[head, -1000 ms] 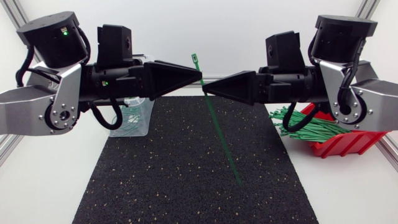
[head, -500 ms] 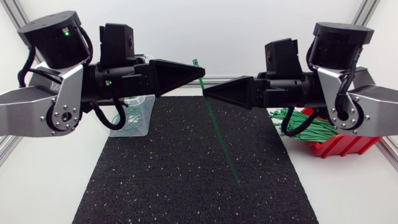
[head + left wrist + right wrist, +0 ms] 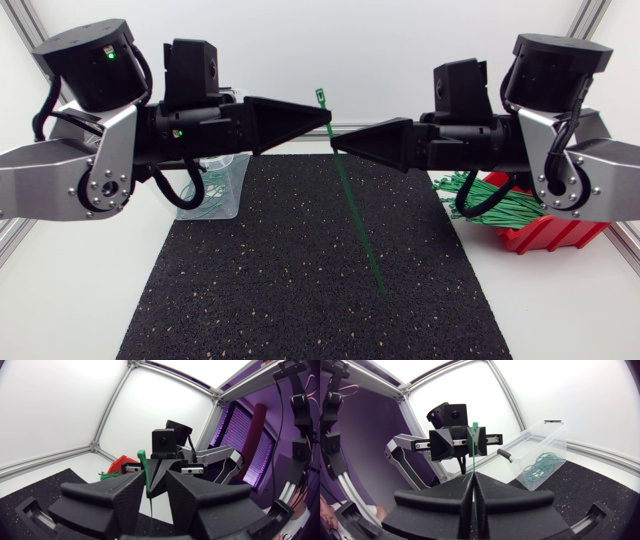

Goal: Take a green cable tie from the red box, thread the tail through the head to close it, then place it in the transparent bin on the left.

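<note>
Mid-air over far edge of black mat (image 3: 300, 290), right tool (image 3: 335, 143): clamped shut on green cable tie (image 3: 355, 210) below its head (image 3: 320, 97). Opposite, almost tip to tip, left tool (image 3: 328, 115): fingers parted, tie between them, against one finger. Tie near upright, head up, tail slanting down over mat. Spare ties (image 3: 490, 205) heaped in red box (image 3: 545, 232) at counter (image 3: 80, 300) right edge. Looped ties (image 3: 205, 200) in transparent bin (image 3: 222, 195) by mat's far left corner.
</note>
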Robot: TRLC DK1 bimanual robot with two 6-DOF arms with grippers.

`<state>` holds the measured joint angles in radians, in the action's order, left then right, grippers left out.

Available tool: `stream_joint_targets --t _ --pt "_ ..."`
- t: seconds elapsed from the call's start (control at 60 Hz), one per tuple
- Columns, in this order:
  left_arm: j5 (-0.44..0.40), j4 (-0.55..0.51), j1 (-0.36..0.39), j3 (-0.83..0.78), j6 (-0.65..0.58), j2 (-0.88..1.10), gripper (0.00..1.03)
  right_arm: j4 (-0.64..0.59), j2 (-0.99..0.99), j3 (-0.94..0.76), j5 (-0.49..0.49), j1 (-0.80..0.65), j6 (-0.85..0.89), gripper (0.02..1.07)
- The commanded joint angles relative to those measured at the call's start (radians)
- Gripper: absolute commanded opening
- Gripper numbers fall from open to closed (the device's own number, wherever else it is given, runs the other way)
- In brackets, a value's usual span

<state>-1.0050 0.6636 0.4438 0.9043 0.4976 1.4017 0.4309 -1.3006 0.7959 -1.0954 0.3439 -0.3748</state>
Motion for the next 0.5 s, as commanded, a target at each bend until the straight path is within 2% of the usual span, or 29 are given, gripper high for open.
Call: stream_joint_targets --t 0.0,0.117,0.25,0.3,0.483 --pt "0.003 0.021 0.012 -0.005 0.018 0.022 0.30 0.019 0.017 -0.026 0.003 -0.008 -0.032 0.08" --pt "0.005 0.021 0.012 -0.007 0.018 0.022 0.24 0.020 0.017 -0.026 0.005 -0.006 -0.032 0.08" --pt "0.011 0.022 0.015 -0.007 0.018 0.022 0.24 0.022 0.018 -0.029 0.008 -0.003 -0.032 0.08" --pt "0.016 0.022 0.015 -0.007 0.016 0.026 0.20 0.023 0.018 -0.029 0.008 -0.003 -0.030 0.08" --pt "0.019 0.025 0.016 -0.007 0.016 0.031 0.17 0.023 0.026 -0.030 0.009 -0.006 -0.032 0.08"
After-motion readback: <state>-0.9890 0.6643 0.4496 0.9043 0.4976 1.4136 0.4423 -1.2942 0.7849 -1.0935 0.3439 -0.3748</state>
